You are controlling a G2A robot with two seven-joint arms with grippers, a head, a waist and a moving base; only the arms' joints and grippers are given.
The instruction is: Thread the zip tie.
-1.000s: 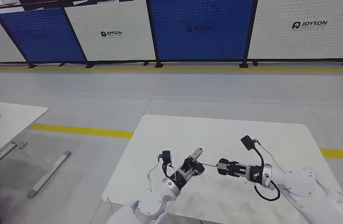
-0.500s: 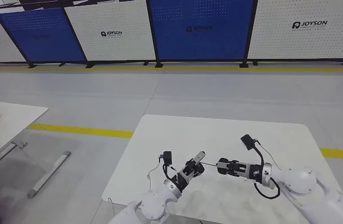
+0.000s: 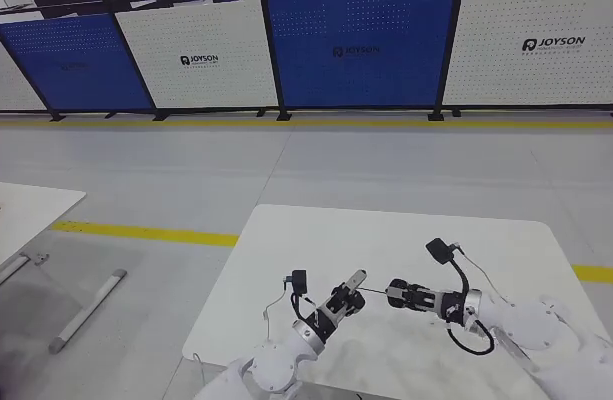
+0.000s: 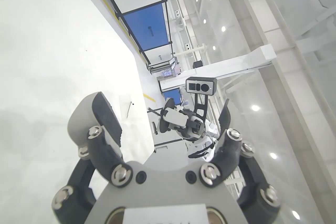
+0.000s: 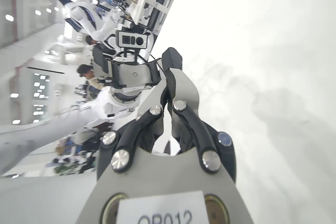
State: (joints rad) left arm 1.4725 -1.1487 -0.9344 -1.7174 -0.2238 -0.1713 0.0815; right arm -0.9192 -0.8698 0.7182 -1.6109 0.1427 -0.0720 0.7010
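Right end effector (image 5: 168, 70): fingers pressed together, clamped on one end of the zip tie (image 3: 371, 292), held above the bench (image 3: 386, 235) toward its near edge. The tie runs level over the bench, and its free end reaches the left end effector (image 4: 164, 108), whose fingers are spread wide apart.

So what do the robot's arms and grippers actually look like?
The left arm and right arm have glossy white shells. The left gripper and right gripper match: grey metal base, white label, silver screws, black linkages, pale grey fingers with black pads. Each wrist carries a black camera on a bracket, with a black cable.
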